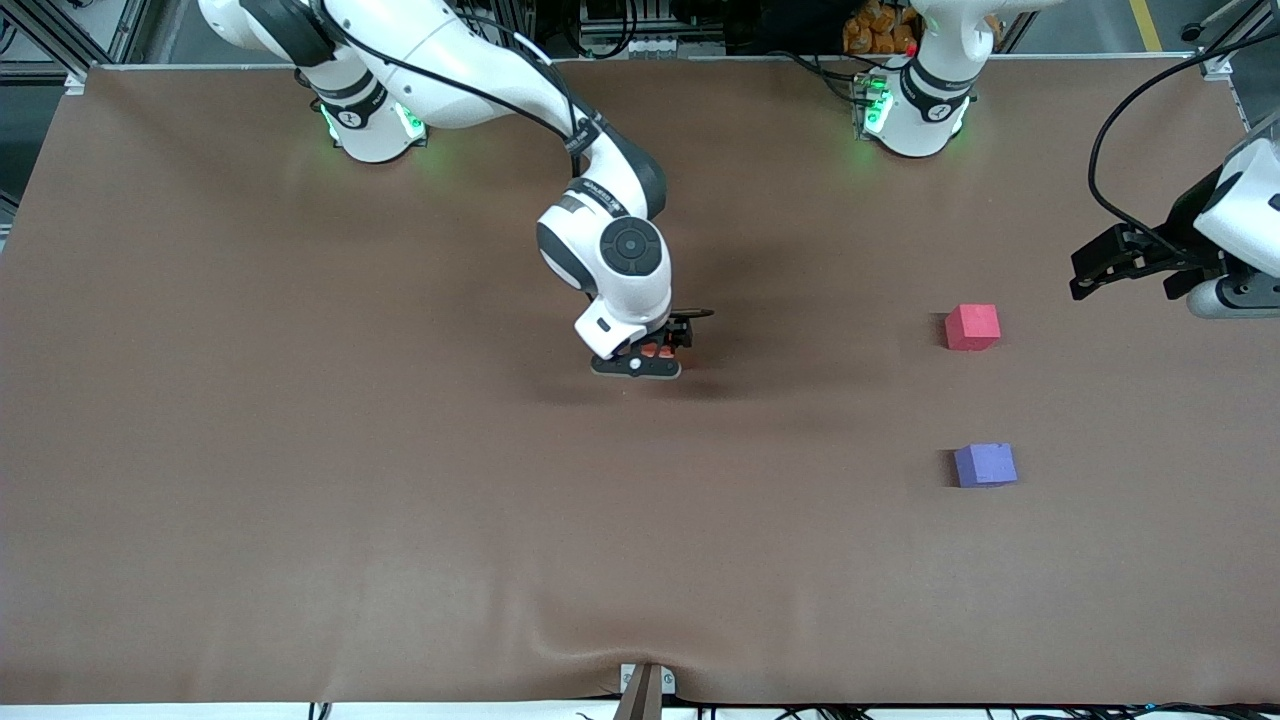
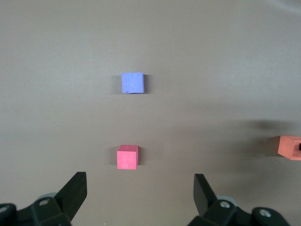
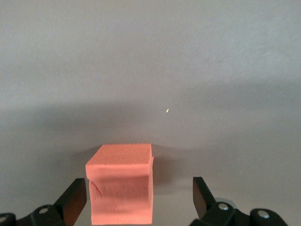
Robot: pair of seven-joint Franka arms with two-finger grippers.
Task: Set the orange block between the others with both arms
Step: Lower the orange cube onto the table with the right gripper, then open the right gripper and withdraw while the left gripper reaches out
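The orange block (image 1: pixel 657 350) (image 3: pixel 121 188) rests on the brown mat near the table's middle. My right gripper (image 1: pixel 650 357) (image 3: pixel 139 197) is low above it and open: the block is not yet between the fingers. The pinkish-red cube (image 1: pixel 972 327) (image 2: pixel 127 157) and the purple cube (image 1: pixel 985 465) (image 2: pixel 132 83) sit apart toward the left arm's end, the purple one nearer the front camera. My left gripper (image 1: pixel 1085 278) (image 2: pixel 139 190) hangs open and empty in the air at that end, looking down on both cubes. The orange block (image 2: pixel 288 147) also shows at the edge of the left wrist view.
The brown mat (image 1: pixel 300 450) covers the whole table. The two arm bases (image 1: pixel 372 125) (image 1: pixel 915 110) stand along the edge farthest from the front camera. A small bracket (image 1: pixel 645 688) and a ripple in the mat mark the edge nearest the camera.
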